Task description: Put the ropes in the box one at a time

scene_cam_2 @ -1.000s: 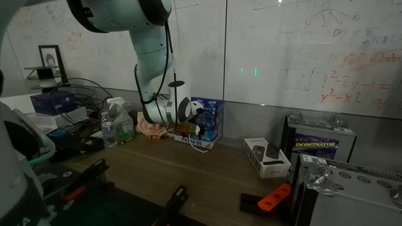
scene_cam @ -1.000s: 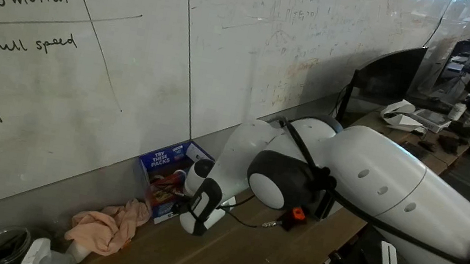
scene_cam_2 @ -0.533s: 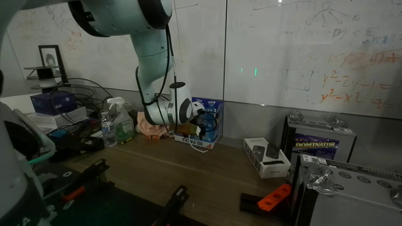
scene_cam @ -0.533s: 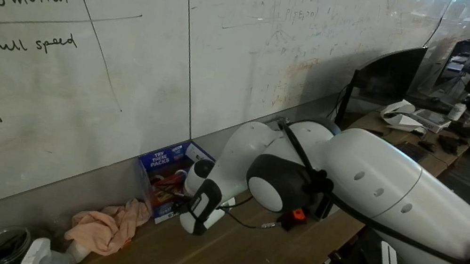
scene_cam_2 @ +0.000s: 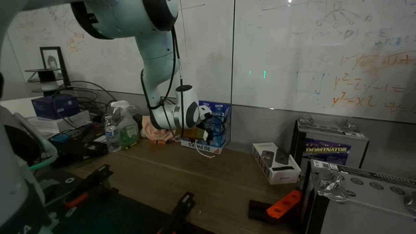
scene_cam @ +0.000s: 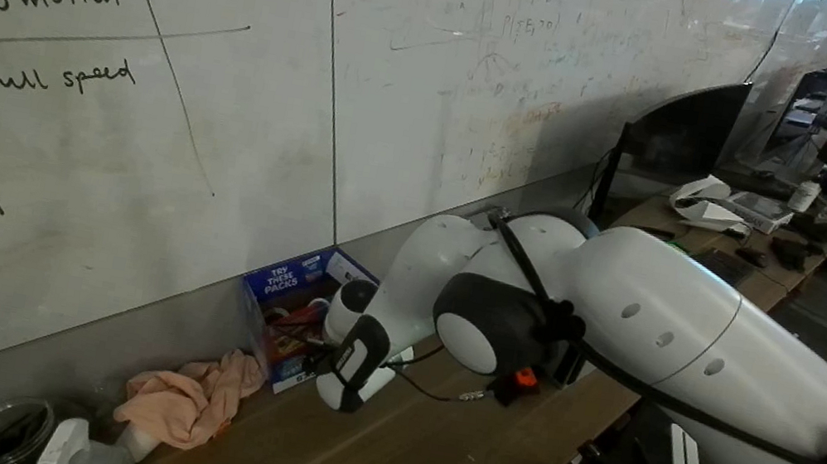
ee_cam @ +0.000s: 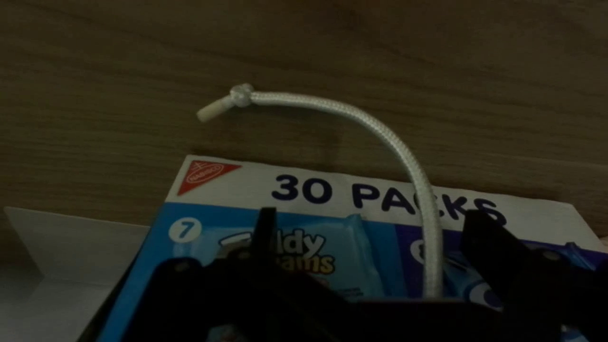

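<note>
The blue box with an open top stands against the wall; it also shows in an exterior view. Its front face with "30 PACKS" fills the lower wrist view. Several reddish and brown things lie inside it; I cannot make them out. A white rope with a knotted end hangs over the box's front toward the table; this end also shows in an exterior view. Its other end is hidden behind the gripper. My gripper is open at the box, fingers wide apart; the rope passes between them without touching either.
A pink cloth lies beside the box. A spray bottle and a water bottle stand farther along. A white carton, an orange part and large batteries are on the opposite side. The whiteboard wall is behind.
The arm has sunk slightly over the first half second and then stays nearly still. The rope and the box look unchanged.
</note>
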Robot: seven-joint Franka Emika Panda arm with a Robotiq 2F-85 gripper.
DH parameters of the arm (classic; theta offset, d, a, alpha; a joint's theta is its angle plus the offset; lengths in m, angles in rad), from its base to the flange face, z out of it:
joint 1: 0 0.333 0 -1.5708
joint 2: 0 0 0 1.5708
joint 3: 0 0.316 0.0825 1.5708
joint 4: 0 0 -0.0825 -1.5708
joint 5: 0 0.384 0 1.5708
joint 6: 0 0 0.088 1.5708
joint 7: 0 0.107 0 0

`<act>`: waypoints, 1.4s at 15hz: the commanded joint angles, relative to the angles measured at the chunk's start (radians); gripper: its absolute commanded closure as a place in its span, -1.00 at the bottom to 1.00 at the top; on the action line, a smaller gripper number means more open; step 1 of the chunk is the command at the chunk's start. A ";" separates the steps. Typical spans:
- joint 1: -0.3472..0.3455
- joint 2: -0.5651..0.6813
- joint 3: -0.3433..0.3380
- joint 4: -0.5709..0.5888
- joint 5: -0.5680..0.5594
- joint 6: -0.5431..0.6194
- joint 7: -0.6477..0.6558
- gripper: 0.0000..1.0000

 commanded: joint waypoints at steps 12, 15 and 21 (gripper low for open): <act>0.038 0.018 -0.054 0.050 -0.028 -0.068 0.018 -0.50; 0.037 0.015 -0.055 0.047 -0.037 -0.077 0.017 -0.16; 0.040 0.004 -0.061 0.038 -0.057 -0.099 0.014 0.75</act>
